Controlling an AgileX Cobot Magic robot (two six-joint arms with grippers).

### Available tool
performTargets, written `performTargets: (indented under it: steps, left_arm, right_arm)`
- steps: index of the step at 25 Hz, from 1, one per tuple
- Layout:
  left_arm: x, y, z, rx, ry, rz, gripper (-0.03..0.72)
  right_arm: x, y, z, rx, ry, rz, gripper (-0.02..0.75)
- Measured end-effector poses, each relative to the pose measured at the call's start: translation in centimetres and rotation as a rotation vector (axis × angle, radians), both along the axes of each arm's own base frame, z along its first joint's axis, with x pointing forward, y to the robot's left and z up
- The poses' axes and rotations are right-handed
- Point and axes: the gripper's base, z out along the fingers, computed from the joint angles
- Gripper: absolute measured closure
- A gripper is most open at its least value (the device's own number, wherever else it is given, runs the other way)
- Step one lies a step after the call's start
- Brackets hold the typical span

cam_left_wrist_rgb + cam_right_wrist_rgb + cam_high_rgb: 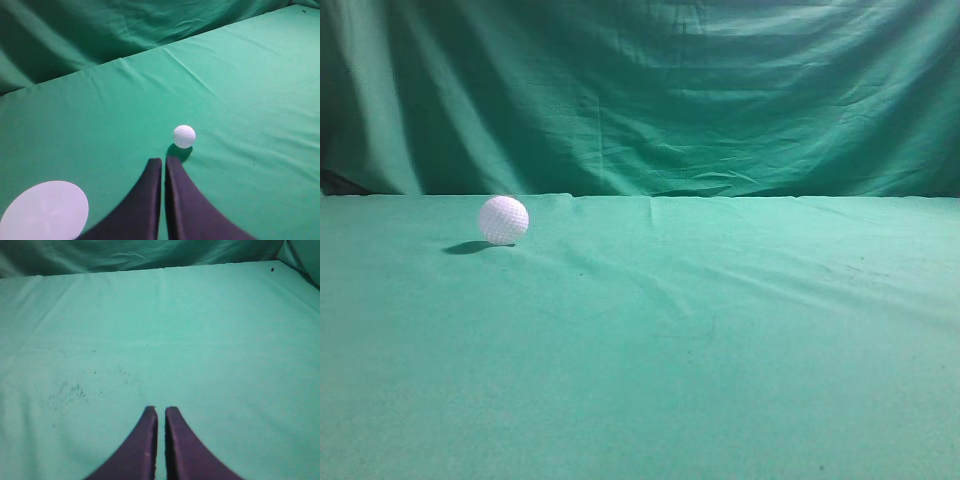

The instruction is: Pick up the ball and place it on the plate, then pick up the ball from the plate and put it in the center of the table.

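The white dimpled ball rests on the green table at the far left of the exterior view. It also shows in the left wrist view, just beyond and slightly right of my left gripper, which is shut and empty above the cloth. A white round plate lies at the lower left of the left wrist view, apart from the ball. My right gripper is shut and empty over bare table. Neither gripper shows in the exterior view.
The draped green backdrop curtain hangs behind the table's far edge. Small dark specks mark the cloth left of my right gripper. The curtain also shows in the left wrist view.
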Motion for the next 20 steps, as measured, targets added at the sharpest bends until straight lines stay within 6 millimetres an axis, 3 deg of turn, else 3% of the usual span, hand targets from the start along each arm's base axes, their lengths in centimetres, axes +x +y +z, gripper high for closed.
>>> performTargets:
  steps: [6,7,8,9,10,11,12,20]
  left_arm:
    - [0.0,0.0,0.0,0.0,0.0,0.0,0.688]
    - [0.0,0.0,0.0,0.0,0.0,0.0,0.688]
    - [0.0,0.0,0.0,0.0,0.0,0.0,0.688]
    - [0.0,0.0,0.0,0.0,0.0,0.0,0.688]
    - [0.0,0.0,0.0,0.0,0.0,0.0,0.688]
    - [0.0,0.0,0.0,0.0,0.0,0.0,0.688]
    - [0.0,0.0,0.0,0.0,0.0,0.0,0.688]
    - [-0.4,0.07,0.24,-0.002,-0.025,-0.001,0.688]
  right_arm:
    - [0.0,0.0,0.0,0.0,0.0,0.0,0.738]
    - [0.0,0.0,0.0,0.0,0.0,0.0,0.688]
    - [0.0,0.0,0.0,0.0,0.0,0.0,0.688]
    - [0.0,0.0,0.0,0.0,0.0,0.0,0.738]
    - [0.0,0.0,0.0,0.0,0.0,0.0,0.738]
    - [0.0,0.0,0.0,0.0,0.0,0.0,0.688]
    - [0.0,0.0,0.0,0.0,0.0,0.0,0.738]
    - [0.0,0.0,0.0,0.0,0.0,0.0,0.738]
